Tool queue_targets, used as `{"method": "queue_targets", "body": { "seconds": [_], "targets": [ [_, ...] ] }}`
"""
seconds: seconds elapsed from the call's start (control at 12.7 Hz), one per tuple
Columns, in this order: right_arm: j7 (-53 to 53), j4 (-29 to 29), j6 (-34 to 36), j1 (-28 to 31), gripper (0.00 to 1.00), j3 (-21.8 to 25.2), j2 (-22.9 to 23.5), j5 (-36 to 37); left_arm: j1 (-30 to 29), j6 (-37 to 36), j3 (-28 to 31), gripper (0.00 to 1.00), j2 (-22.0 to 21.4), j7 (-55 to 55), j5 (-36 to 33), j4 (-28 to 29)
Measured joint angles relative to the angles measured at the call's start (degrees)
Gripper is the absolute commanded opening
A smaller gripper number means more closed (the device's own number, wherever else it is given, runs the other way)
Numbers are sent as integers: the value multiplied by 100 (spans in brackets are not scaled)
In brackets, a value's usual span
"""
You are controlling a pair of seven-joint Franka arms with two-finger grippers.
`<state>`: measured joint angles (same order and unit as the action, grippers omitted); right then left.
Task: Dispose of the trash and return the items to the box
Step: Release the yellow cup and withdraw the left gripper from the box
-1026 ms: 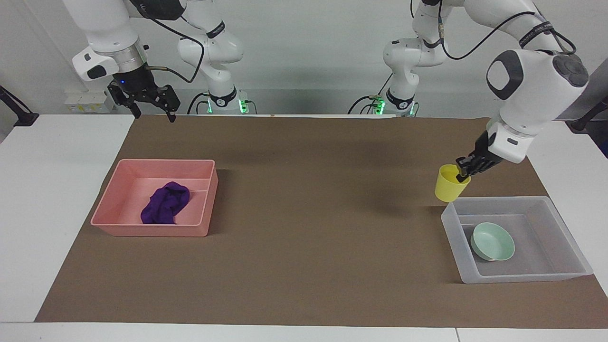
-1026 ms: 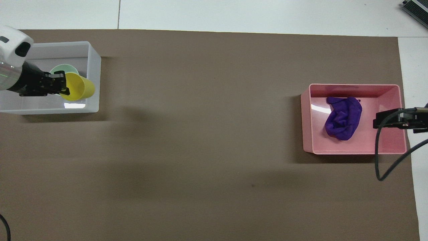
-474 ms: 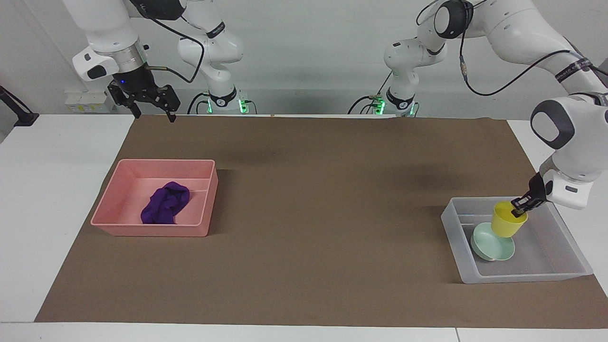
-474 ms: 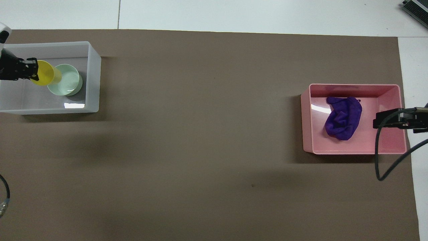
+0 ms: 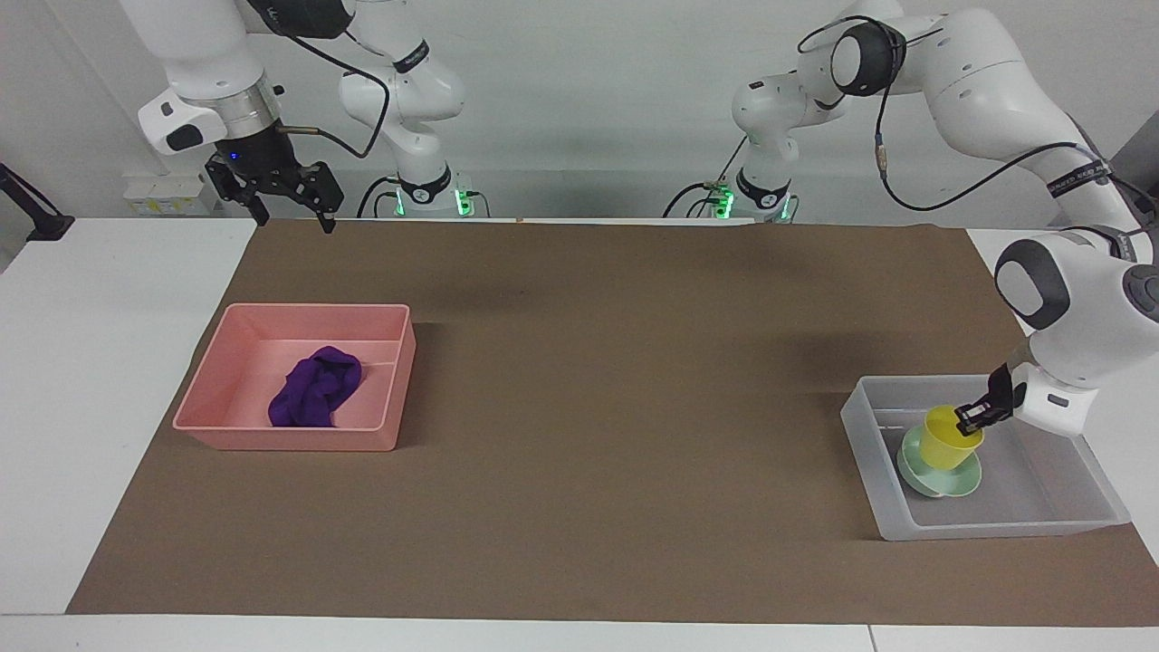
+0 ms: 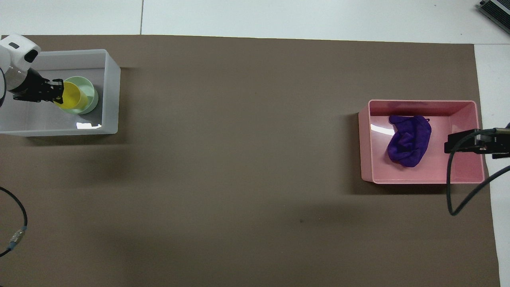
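The translucent whitish box [image 5: 1041, 525] [image 6: 109, 67] stands at the left arm's end of the table. The mint-green bowl [image 5: 933, 483] [image 6: 90, 99] lies in it. My left gripper [image 5: 976, 415] [image 6: 57, 91] is shut on the rim of the yellow cup [image 5: 948, 442] [image 6: 73, 97], which stands upright in the bowl. The purple cloth [image 5: 315, 388] [image 6: 409, 140] lies in the pink tray [image 5: 290, 437] [image 6: 422, 179]. My right gripper [image 5: 288, 210] [image 6: 458, 142] waits open and empty, raised near the pink tray at the right arm's end.
A brown mat [image 5: 589, 407] [image 6: 247, 159] covers the table between the two trays. A black cable [image 6: 458, 191] hangs from the right arm over the pink tray's corner. Another cable [image 6: 16, 231] lies near the left arm's side.
My left gripper carried the yellow cup from beside the box's wall into the box, lowered it and set it in the green bowl. The right arm has not moved.
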<state>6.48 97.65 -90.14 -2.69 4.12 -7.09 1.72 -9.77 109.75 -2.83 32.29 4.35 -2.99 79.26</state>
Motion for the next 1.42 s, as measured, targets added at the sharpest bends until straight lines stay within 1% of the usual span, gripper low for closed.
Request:
{"method": "queue_targets", "body": {
  "seconds": [0.32,0.47,0.71,0.95,1.03,1.18,1.42],
  "targets": [
    [0,16,0,0,100,0,-9,0,1,35,-49,100,-25,-20,3,-166],
    [0,29,0,0,100,0,-10,-1,2,-43,-61,100,-182,-20,81,-276],
    [0,14,0,0,100,0,-6,-2,47,-676,-100,100,-716,-31,132,-320],
    [0,-269,105,15,100,6,125,0,381,-1508,-158,100,-1455,-28,132,-324],
    [0,-333,120,15,100,7,172,0,495,-1714,-158,100,-1643,-21,132,-322],
    [0,-370,120,3,100,3,222,0,605,-2248,-162,100,-1911,-21,132,-317],
    [0,-379,120,1,100,-1,239,0,641,-2745,-169,100,-2060,-21,132,-312]
  ]
}}
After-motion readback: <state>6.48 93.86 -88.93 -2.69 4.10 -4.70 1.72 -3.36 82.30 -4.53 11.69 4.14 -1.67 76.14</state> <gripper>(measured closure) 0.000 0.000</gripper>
